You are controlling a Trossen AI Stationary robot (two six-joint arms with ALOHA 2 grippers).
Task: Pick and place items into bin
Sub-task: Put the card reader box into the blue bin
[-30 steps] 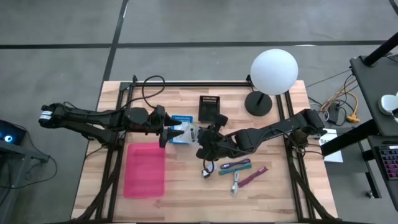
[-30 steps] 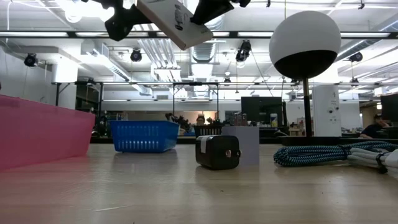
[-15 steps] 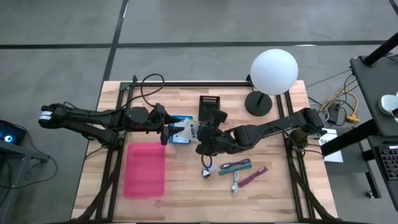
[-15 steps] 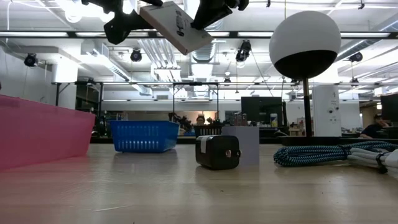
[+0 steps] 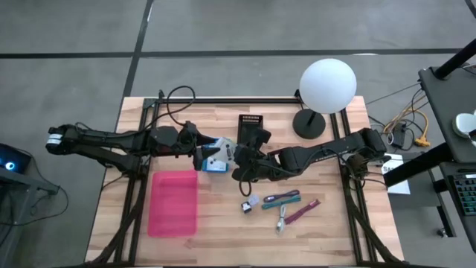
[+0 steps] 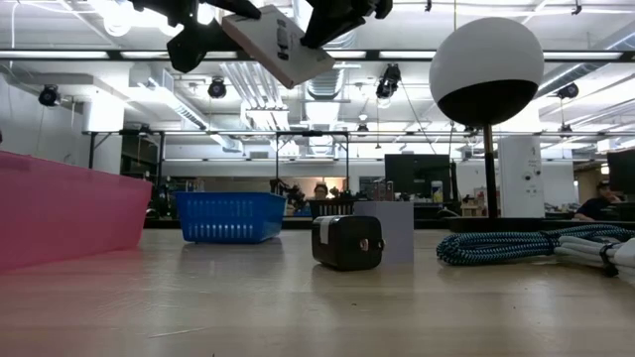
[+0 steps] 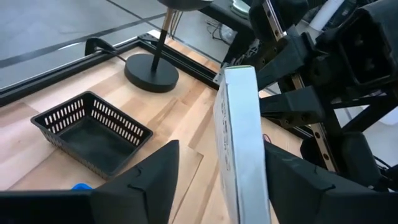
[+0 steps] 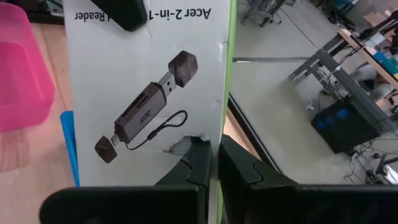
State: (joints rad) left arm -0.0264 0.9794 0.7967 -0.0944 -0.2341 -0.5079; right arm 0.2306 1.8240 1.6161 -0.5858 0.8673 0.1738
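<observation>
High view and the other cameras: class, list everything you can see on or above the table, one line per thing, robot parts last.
white packet: 1, white with dark print, in the air between both claws
pink bin: 1, table's front left
blue basket: 1, under the packet
black basket: 1, table's back
ball lamp: 1, white, back right
bundled cables: about 4, teal, purple, magenta, white, front centre
left claw: around the packet
right claw: shut on the packet
</observation>
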